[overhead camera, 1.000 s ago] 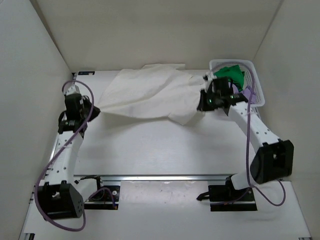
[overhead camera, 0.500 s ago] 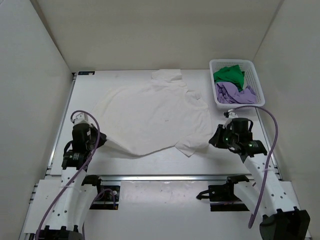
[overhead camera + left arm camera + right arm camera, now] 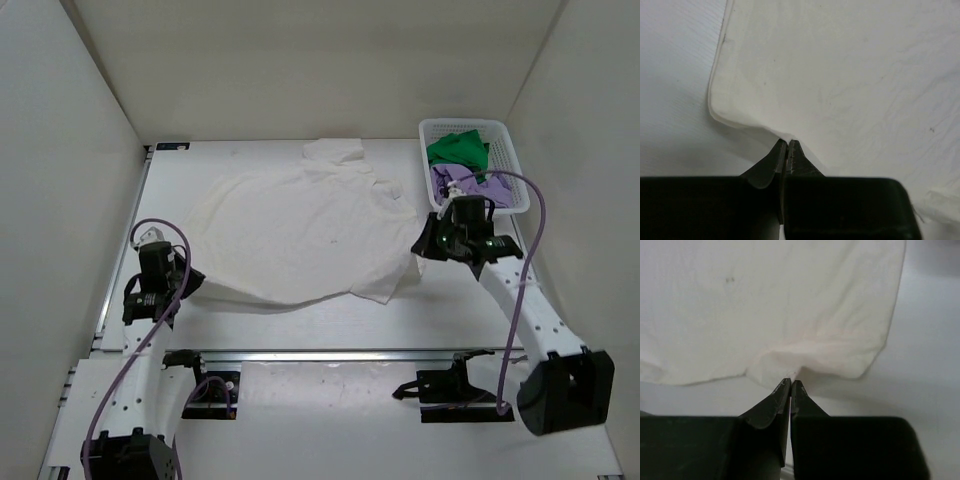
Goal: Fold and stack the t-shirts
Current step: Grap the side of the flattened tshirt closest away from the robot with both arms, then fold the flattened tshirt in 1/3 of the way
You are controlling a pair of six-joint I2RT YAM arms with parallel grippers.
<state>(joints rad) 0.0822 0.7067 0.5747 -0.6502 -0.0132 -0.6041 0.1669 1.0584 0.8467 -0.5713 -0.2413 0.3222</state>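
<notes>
cream t-shirt [image 3: 300, 230] spread out, edges pinched

Left tool [image 3: 192, 285] and right tool [image 3: 418, 247] pulled cream-white t-shirt [image 3: 300, 230] nearer, flatter.

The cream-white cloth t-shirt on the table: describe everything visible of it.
The cream-white cloth t-shirt lies spread, lightly wrinkled, across the white table, a tiny dark speck near its middle. One short sleeve points to the far edge. The left gripper and right gripper, both shut, pinch its near-left and right edges, raising them slightly.
</notes>
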